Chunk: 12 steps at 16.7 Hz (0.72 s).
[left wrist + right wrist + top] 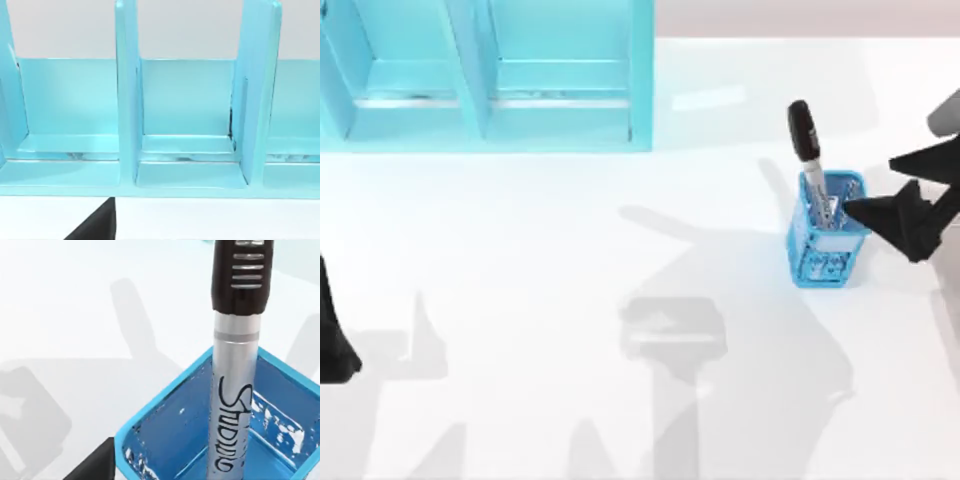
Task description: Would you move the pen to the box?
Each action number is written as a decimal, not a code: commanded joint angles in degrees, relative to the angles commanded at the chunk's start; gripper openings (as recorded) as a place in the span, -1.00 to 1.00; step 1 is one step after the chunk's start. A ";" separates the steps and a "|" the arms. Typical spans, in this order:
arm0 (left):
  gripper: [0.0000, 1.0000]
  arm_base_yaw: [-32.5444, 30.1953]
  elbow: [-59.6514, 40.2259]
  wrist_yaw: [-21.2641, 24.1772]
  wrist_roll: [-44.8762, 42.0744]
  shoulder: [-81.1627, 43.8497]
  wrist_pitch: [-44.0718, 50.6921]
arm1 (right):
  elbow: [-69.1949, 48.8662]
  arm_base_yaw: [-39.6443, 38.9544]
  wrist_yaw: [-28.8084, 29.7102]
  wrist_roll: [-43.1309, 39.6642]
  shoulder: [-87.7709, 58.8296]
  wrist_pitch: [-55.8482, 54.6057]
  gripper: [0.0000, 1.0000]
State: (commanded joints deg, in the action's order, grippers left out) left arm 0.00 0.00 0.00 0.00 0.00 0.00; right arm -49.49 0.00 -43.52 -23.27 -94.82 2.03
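While the pen (809,160) stands in a blue cup (827,232) at the tabletop's (570,300) 3 o'clock side, the box (490,80), glossy turquoise with upright dividers, sits far off at 11 o'clock. The cup is square with speckled walls; the pen has a ribbed black cap and a silver barrel with black lettering. The right gripper (880,190) hovers just at 3 o'clock of the cup, fingers apart, holding nothing. The left gripper (335,340) is parked at 9 o'clock; its opening cannot be told.
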 joint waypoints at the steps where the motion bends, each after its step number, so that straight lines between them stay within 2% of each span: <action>1: 1.00 0.00 0.00 0.00 0.00 0.00 0.00 | -0.65 -1.02 0.71 1.07 -1.86 -1.92 1.00; 7: 1.00 0.00 0.00 0.00 0.00 0.00 0.00 | -4.46 -8.86 6.53 8.43 -14.43 -15.60 1.00; 12: 1.00 0.00 0.00 0.00 0.00 0.00 0.00 | -4.82 -9.78 7.25 9.22 -15.60 -16.79 1.00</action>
State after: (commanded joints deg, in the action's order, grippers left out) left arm 0.00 0.00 0.00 0.00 0.00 0.00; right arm -54.30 -9.78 -36.26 -14.06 -110.42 -14.76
